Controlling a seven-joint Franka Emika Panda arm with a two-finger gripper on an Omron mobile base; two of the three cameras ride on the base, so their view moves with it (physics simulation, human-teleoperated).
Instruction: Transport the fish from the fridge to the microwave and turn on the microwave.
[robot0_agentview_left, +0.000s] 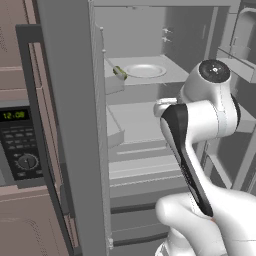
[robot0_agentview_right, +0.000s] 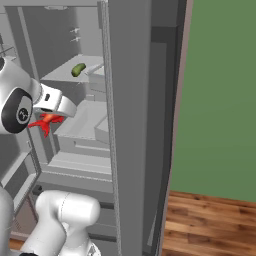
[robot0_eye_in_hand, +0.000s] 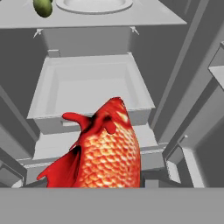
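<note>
With the fridge (robot0_agentview_left: 150, 125) open, the gripper (robot0_agentview_right: 46, 121) is clamped on the fish (robot0_eye_in_hand: 107, 151), held in the air in front of the pale drawer (robot0_eye_in_hand: 89, 89). Upper shelf (robot0_eye_in_hand: 148, 15) holds a white plate (robot0_agentview_left: 145, 70), nothing on it, with a green vegetable (robot0_agentview_left: 120, 73) beside it. Microwave (robot0_agentview_left: 20, 145) sits left.

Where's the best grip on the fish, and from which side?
Across the fish's scaled mid-body, where the flanks look broadest; the fins and tail flare thin. It already sits at the gripper, body running away from the hand, so coming from its near end along its length suits. The fingertips themselves are hidden behind it.
</note>
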